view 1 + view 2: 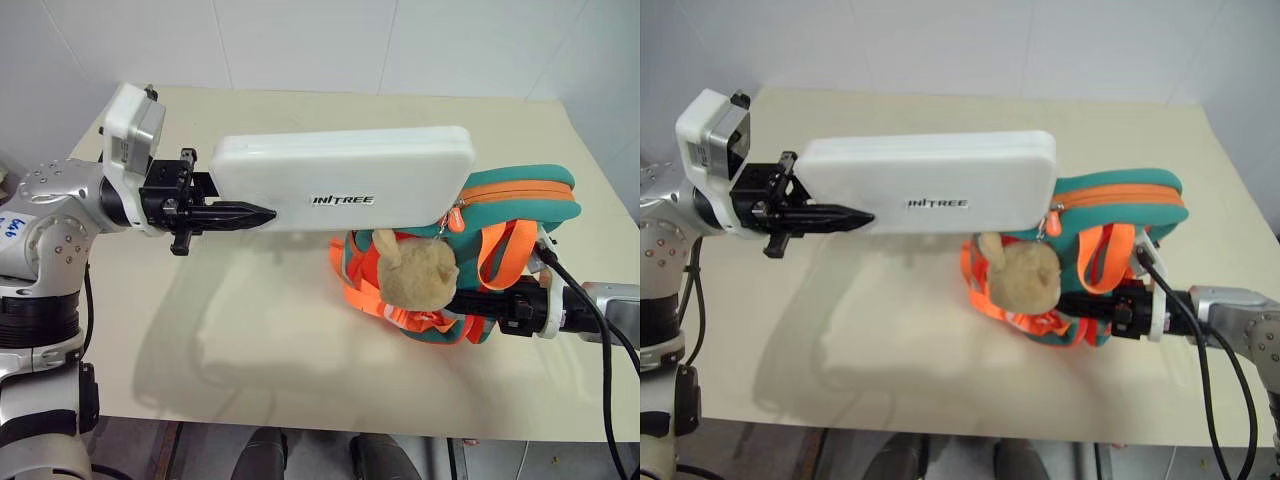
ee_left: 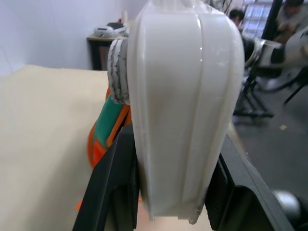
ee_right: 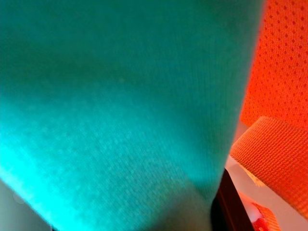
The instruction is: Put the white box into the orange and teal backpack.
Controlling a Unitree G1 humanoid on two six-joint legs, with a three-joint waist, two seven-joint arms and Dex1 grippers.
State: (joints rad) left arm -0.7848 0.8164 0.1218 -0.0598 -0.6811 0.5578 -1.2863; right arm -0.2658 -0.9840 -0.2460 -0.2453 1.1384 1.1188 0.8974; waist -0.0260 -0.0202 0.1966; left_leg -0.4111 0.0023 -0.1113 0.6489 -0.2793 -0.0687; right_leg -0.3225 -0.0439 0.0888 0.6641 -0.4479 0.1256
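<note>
Left gripper (image 1: 245,214) jaws clamp the white box (image 1: 345,180), lengthwise level toward the backpack (image 1: 515,200); right gripper (image 1: 470,300) jaws together.

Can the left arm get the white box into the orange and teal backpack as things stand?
Probably not yet. The left tool holds the white box level above the table, its far end over the orange and teal backpack, but the bag's orange zipper looks closed, so no opening shows.

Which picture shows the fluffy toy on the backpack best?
The left eye view: the beige plush toy hangs whole at the front of the orange and teal backpack, just under the white box. The right eye view shows it nearly as well. In the left wrist view, the box covers it.
</note>
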